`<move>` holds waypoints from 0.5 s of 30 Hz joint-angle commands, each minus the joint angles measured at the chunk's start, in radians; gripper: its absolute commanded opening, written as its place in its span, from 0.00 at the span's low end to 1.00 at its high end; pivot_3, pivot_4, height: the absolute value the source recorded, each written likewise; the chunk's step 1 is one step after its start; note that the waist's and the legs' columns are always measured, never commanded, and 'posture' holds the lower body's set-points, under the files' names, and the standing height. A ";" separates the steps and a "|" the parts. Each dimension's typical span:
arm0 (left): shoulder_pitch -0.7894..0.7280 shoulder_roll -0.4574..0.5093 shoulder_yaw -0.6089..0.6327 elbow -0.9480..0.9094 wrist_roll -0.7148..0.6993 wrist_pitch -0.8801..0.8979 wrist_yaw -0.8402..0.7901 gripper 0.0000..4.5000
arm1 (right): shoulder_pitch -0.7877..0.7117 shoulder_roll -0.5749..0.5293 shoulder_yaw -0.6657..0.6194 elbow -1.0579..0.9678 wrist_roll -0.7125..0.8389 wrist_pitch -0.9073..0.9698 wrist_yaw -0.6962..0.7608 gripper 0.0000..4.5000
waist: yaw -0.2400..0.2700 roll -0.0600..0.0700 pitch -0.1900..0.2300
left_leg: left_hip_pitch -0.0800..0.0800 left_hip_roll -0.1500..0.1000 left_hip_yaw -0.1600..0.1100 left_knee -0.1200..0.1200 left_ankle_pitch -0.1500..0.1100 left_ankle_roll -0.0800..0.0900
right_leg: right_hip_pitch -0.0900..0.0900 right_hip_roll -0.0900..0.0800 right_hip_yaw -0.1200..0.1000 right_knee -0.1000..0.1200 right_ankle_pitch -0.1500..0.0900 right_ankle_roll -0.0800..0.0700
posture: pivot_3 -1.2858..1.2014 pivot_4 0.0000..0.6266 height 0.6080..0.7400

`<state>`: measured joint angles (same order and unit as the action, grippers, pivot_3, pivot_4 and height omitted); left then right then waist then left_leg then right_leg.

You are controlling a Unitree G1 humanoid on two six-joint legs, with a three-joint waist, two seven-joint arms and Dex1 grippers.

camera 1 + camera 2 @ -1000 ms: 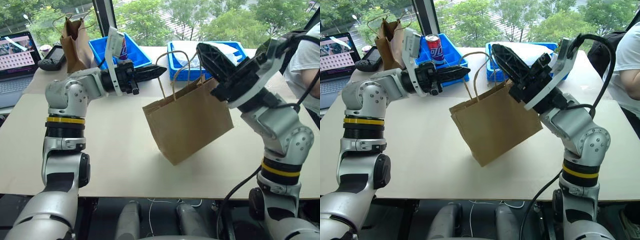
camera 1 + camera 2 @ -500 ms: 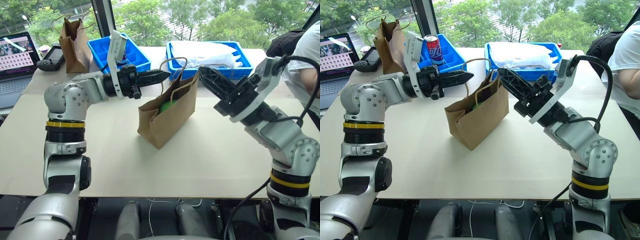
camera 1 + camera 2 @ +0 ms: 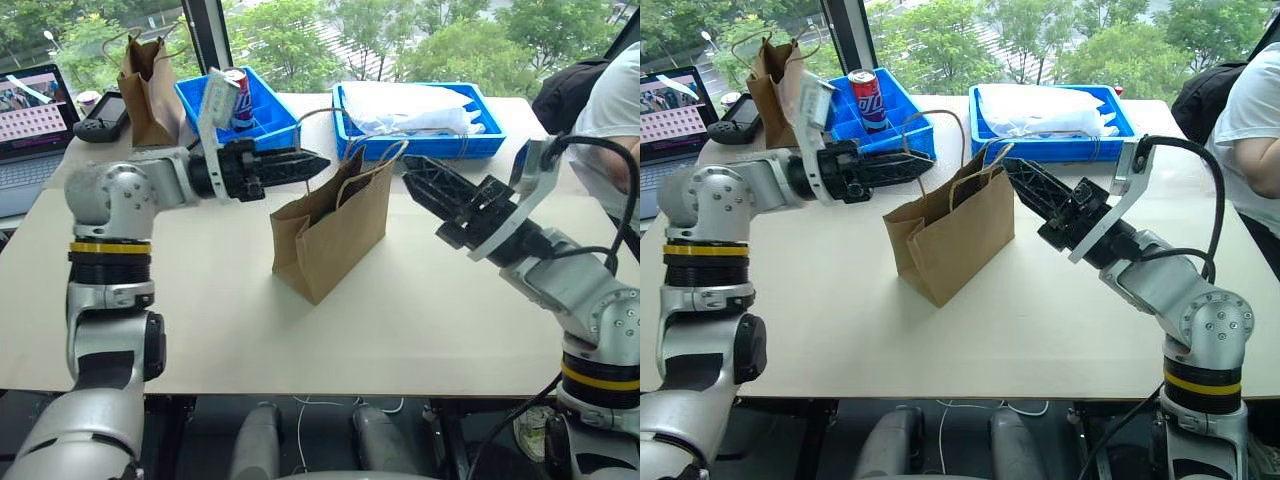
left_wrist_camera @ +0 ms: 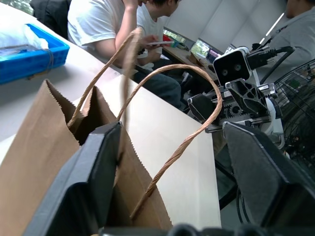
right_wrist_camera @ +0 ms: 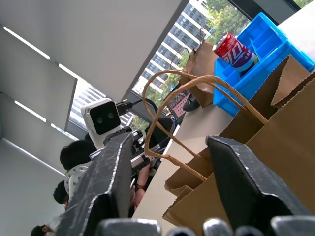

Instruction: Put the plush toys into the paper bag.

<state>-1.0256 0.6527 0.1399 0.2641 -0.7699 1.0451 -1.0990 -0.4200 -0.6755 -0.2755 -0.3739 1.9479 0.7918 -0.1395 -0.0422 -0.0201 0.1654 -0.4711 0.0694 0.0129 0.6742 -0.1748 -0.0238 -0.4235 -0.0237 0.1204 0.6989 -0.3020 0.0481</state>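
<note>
The paper bag (image 3: 335, 235) stands upright on the table (image 3: 200, 320), mouth open, its cord handles (image 3: 375, 160) loose above it. The plush toys are hidden; I cannot see into the bag from here. My left gripper (image 3: 315, 160) is level at the bag's left top edge and open. In the left wrist view its fingers (image 4: 83, 187) stand wide apart with the handle loops (image 4: 187, 142) free between them. My right gripper (image 3: 412, 170) is just right of the bag's top, also open. Its fingers (image 5: 108, 187) are spread, with a handle (image 5: 162, 118) in front of them.
A narrower, darker brown bag (image 3: 148, 80) stands at the back left beside a laptop (image 3: 30, 110) and a black controller (image 3: 105, 115). Two blue bins (image 3: 275, 110) (image 3: 480, 145) sit behind the bag; one holds a soda can (image 3: 236, 95). A person (image 3: 620, 110) sits at the right.
The bag hung tilted from both shut grippers, then came down and now stands on the table. Both grippers have opened but are still at the handles, the right lower than before.
</note>
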 commanded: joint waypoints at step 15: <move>0.482 0.030 -0.026 -0.274 0.134 -0.418 -0.108 1.00 | 0.039 -0.165 0.406 -0.177 -0.988 0.012 0.387 0.53 | 0.005 -0.001 0.000 | 0.001 0.000 0.000 0.002 0.001 0.002 | 0.001 -0.001 0.000 0.000 0.000 -0.001 | 0.52 0.24 0.58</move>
<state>-0.5414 0.6908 0.0957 0.0438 -0.6333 0.6498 -1.2423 -0.3344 -0.8647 0.0882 -0.5575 1.1110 0.8756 0.2193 -0.0374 -0.0215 0.1654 -0.4708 0.0692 0.0133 0.6765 -0.1735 -0.0221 -0.4233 -0.0249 0.1206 0.6989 -0.3017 0.0474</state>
